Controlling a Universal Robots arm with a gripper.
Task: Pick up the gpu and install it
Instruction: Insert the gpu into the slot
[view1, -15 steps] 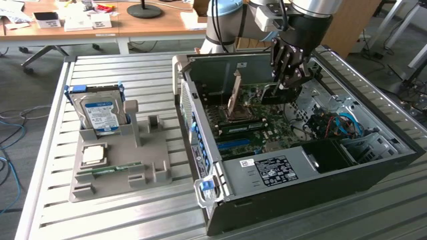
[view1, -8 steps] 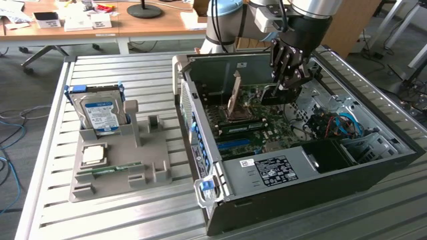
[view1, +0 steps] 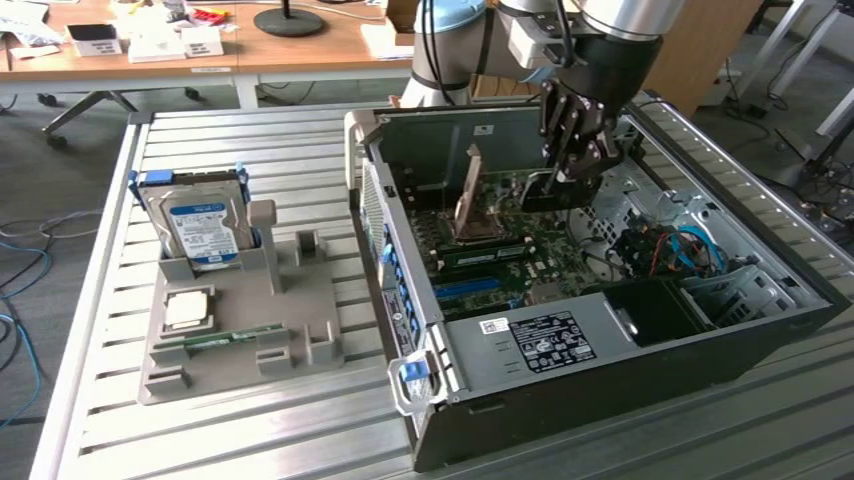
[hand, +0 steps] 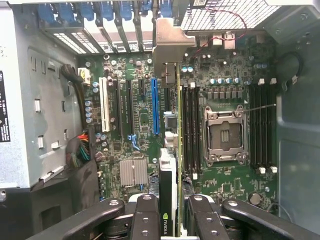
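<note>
We are holding the gpu (hand: 168, 172) edge-down in partly closed jaws above the motherboard (hand: 142, 122) inside the case (view1: 641, 350), risking it missing the blue slot (hand: 156, 107) and jamming against neighbouring connectors.

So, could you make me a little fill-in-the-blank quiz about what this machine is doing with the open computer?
1. The jaws are shut on the gpu, holding it over the green ____ inside the computer case.
2. The hard drive stands upright in a gray holder on the exterior view's ____.
3. The hard drive's label is white and ____.

Missing words: motherboard; left; blue.
</note>
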